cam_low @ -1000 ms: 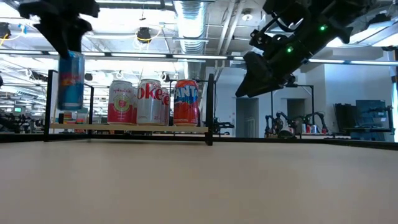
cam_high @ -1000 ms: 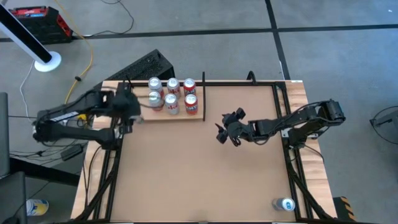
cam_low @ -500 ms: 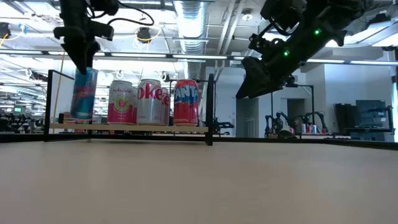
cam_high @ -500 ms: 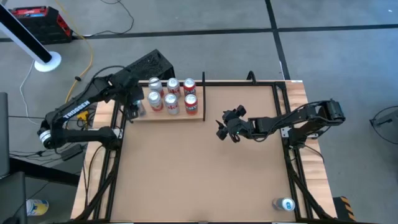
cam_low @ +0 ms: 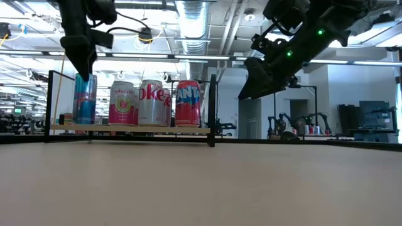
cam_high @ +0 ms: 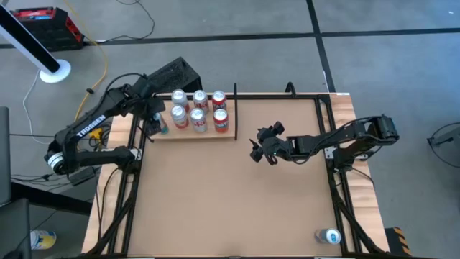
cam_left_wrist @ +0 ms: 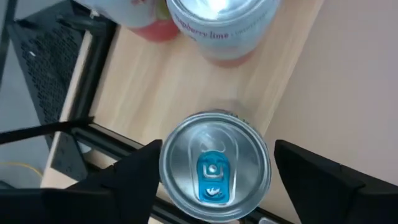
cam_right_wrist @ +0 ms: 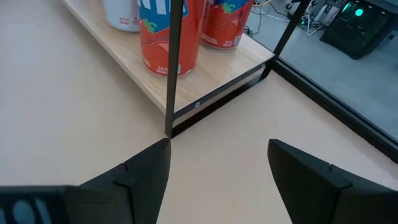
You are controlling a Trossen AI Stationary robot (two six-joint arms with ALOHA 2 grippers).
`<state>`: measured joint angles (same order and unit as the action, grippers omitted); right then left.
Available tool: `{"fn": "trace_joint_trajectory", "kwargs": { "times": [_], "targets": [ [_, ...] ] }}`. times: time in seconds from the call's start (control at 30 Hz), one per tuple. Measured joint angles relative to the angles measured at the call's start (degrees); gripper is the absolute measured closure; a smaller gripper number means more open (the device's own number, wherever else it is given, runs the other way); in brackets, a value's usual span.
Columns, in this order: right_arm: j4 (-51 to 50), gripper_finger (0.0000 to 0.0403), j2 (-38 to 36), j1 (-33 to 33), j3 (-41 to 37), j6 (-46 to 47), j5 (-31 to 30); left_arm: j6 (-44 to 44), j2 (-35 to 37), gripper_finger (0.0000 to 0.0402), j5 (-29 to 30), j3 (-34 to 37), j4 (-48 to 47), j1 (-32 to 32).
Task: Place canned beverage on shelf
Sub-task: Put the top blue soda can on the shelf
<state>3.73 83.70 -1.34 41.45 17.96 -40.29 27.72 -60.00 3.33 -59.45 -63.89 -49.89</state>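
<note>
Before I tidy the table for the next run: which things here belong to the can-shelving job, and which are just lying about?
Part of the job:
- blue can, upright on the shelf
- shelf
- left gripper, fingers either side of that can's top

Lying about:
- other cans already shelved
- lone can near the table corner
- right gripper, open above mid-table

Red toolbox (cam_high: 43, 25): on floor, well apart from left claw (cam_high: 154, 124).
White stand base (cam_high: 54, 70): on floor, near red toolbox.
Desk (cam_high: 230, 201): beneath right claw (cam_high: 262, 152).
</note>
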Motion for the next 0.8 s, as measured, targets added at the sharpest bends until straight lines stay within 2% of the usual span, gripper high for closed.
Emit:
{"fn": "trace_joint_trajectory", "kwargs": {
  "times": [0.27,0.53,0.67,0.8],
  "targets": [
    [0.00,0.0113,0.00,0.00,0.00,0.00,0.00,0.20,0.45,0.0102,0.11,-0.51,0.64,0.02],
    [0.00,0.0113,0.00,0.00,0.00,0.00,0.00,-1.91,3.14,0.0101,-0.49,-6.59,0.55,0.04],
    [0.00,0.0113,0.00,0.00,0.00,0.00,0.00,-6.97,5.49,0.0100,-7.48,-8.35,-0.36,0.48],
    [0.01,0.0113,0.00,0.00,0.00,0.00,0.00,-7.13,7.20,0.0102,-13.97,-8.36,-5.54,2.77]
  ]
}}
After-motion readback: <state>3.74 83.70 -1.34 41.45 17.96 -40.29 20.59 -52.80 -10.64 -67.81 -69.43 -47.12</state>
